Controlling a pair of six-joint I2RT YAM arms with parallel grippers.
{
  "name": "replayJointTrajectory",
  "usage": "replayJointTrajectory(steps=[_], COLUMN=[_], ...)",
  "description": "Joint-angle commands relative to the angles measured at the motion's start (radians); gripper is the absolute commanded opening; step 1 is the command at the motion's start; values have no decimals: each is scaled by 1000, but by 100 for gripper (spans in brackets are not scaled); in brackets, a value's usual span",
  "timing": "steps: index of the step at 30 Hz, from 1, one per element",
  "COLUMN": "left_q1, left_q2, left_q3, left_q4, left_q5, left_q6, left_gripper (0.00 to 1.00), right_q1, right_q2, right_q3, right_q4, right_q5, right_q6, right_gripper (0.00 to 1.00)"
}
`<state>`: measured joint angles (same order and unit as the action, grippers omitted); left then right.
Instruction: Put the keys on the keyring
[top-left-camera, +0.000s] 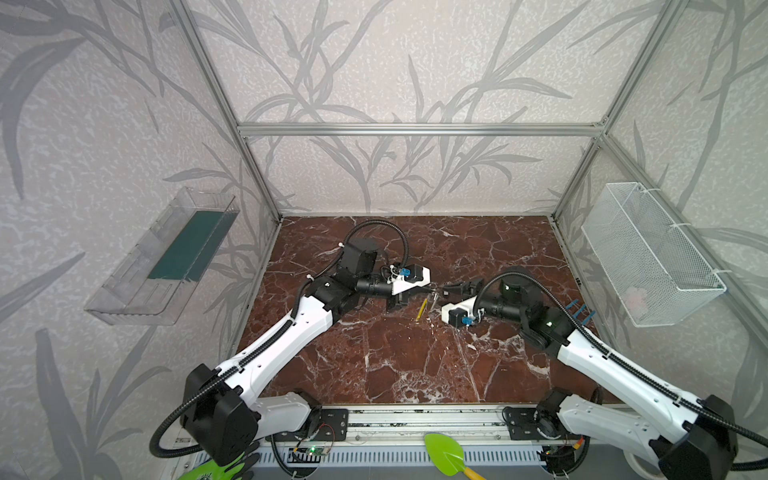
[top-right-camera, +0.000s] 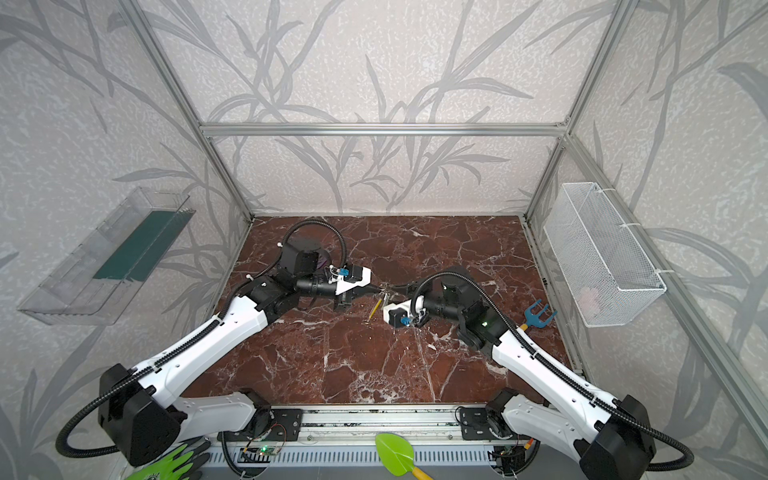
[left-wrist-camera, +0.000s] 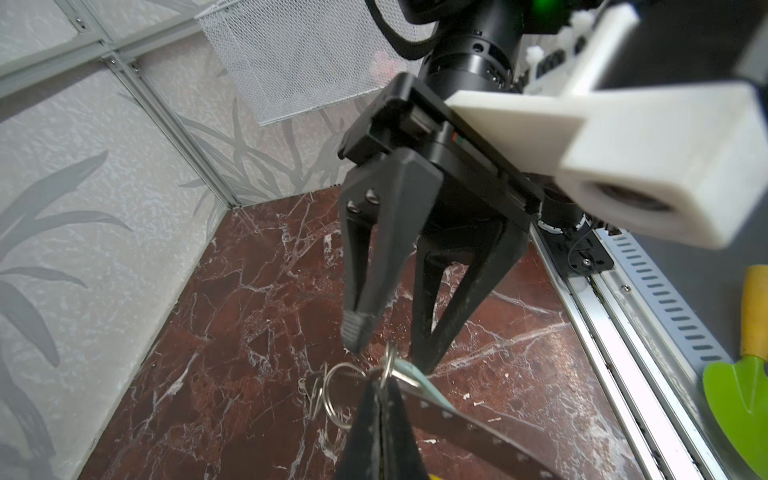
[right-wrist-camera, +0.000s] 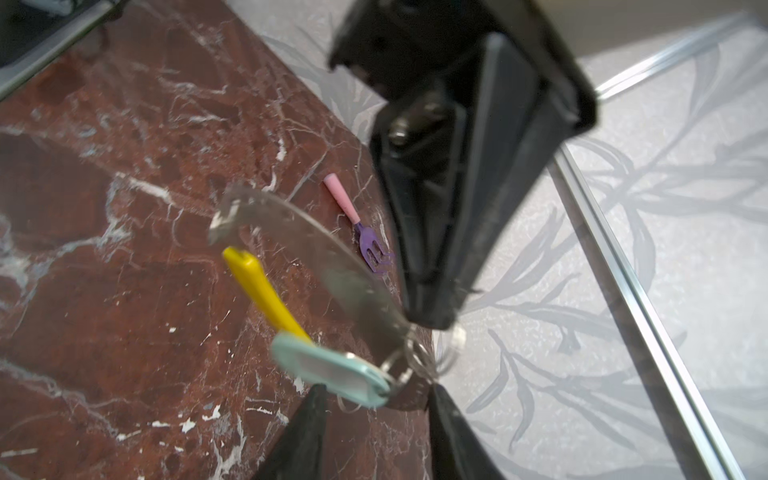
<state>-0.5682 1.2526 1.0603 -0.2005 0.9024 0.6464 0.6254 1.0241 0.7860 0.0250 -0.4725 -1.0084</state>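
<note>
Mid-frame, left pincer (right-wrist-camera: 434, 318) clamps the notched grey keyring (right-wrist-camera: 299, 224) beside silvery, teal-tagged keys (right-wrist-camera: 332, 372); right pincer (left-wrist-camera: 390, 345) stands wide over marbled bench (right-wrist-camera: 104, 311).

Worktop (top-left-camera: 374, 365): near half and far strip bare, free for passage. Centre blocked by left tool (top-left-camera: 432, 286) and right tool (top-left-camera: 446, 289), tip to tip, keyring (top-left-camera: 422, 309) hanging below. Rake (top-right-camera: 538, 313) at right edge; fork (right-wrist-camera: 365, 232) toward left edge.
</note>
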Motion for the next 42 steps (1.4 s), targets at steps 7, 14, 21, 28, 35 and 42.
replayJointTrajectory(steps=[7,14,21,28,35,42], left_q1=[2,3,2,3,2,2], left_q2=[-27,-27,-40,-42,-45,-52], left_q3=[-80,-104,-116,-123,-123,-73], left_q4=[312,411,431,448,423,219], left_q5=[-38,-54,-63,-44,-39,-107], left_q6=[-141,-174,-171,-168,-144,24], left_gripper=[0,0,0,0,0,26], right_q1=[-64,-69,-75,-76,-77,-76], right_q2=[-31,6,26,59,60,46], right_q3=[-32,-27,-19,4,5,60], right_q4=[296,346,322,320,342,213], right_q5=[-97,-179,-193,-196,-204,-196], right_q6=[596,693,703,705,706,693], right_gripper=[35,27,28,23,6,0])
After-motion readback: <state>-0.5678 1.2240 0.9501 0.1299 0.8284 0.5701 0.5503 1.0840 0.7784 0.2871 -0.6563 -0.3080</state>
